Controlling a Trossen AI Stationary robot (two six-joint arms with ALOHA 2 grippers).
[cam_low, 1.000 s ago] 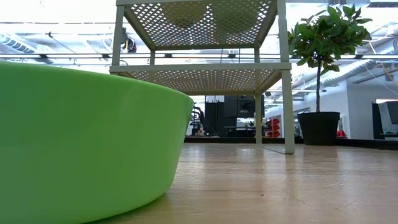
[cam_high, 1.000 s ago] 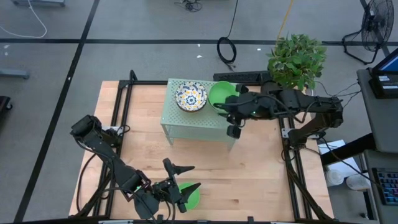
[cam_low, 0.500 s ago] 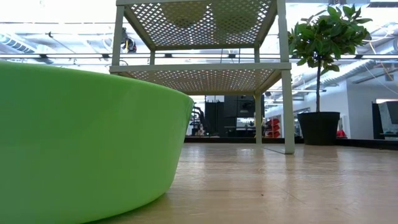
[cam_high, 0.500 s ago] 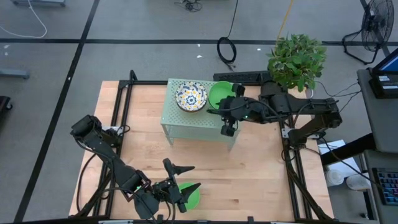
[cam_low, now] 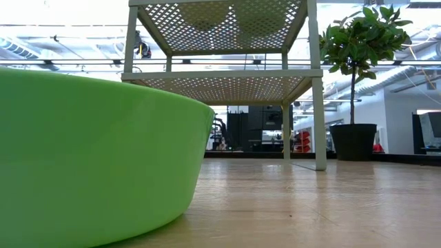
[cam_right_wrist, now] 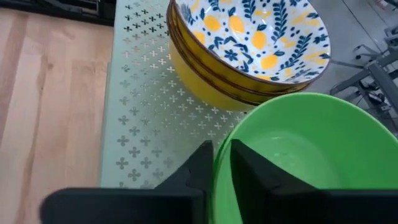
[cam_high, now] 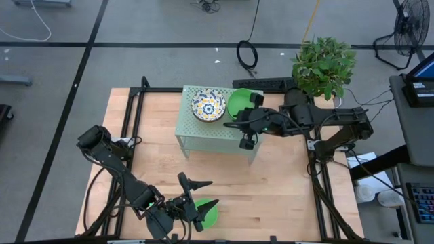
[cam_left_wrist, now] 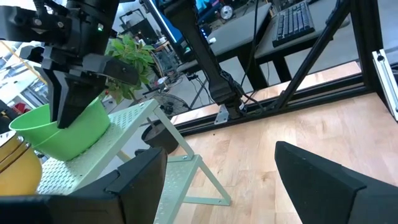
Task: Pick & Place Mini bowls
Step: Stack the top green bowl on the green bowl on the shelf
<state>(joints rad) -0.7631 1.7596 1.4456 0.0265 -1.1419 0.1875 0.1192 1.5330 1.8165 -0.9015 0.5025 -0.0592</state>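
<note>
A bright green mini bowl point(cam_high: 239, 102) sits tilted on the pale green perforated stand point(cam_high: 213, 135), beside a stack of floral bowls point(cam_high: 208, 105). My right gripper point(cam_high: 247, 129) is over the stand's right end, shut on that green bowl point(cam_right_wrist: 298, 155). The floral stack point(cam_right_wrist: 249, 43) rests on the stand top. Another green bowl point(cam_high: 210, 215) stands on the table by its near edge and fills the low view point(cam_low: 89, 158). My left gripper point(cam_high: 210, 192) is open just beside and above it; its wrist view point(cam_left_wrist: 230, 186) does not show this bowl. My right gripper pinches the green bowl's rim point(cam_right_wrist: 222, 163) on the side toward the table's near edge. One finger point(cam_right_wrist: 255, 171) is inside the bowl, the other point(cam_right_wrist: 196, 171) outside. The fingers come from above, slanting from the table's right. The bowl point(cam_left_wrist: 62, 130) sits tilted, its bottom on the stand top.
The stand has a lower shelf point(cam_low: 227, 86) and thin legs point(cam_low: 319, 117). A potted plant point(cam_high: 324, 66) stands past the table's far right corner. Bare wood point(cam_high: 271, 190) lies between the stand and the near edge. Black frame rails point(cam_high: 319, 196) line the table's sides.
My right gripper has moved a little toward the table's left, along the stand top and in over the green bowl's rim. My left arm and the bowl near it have kept still.
</note>
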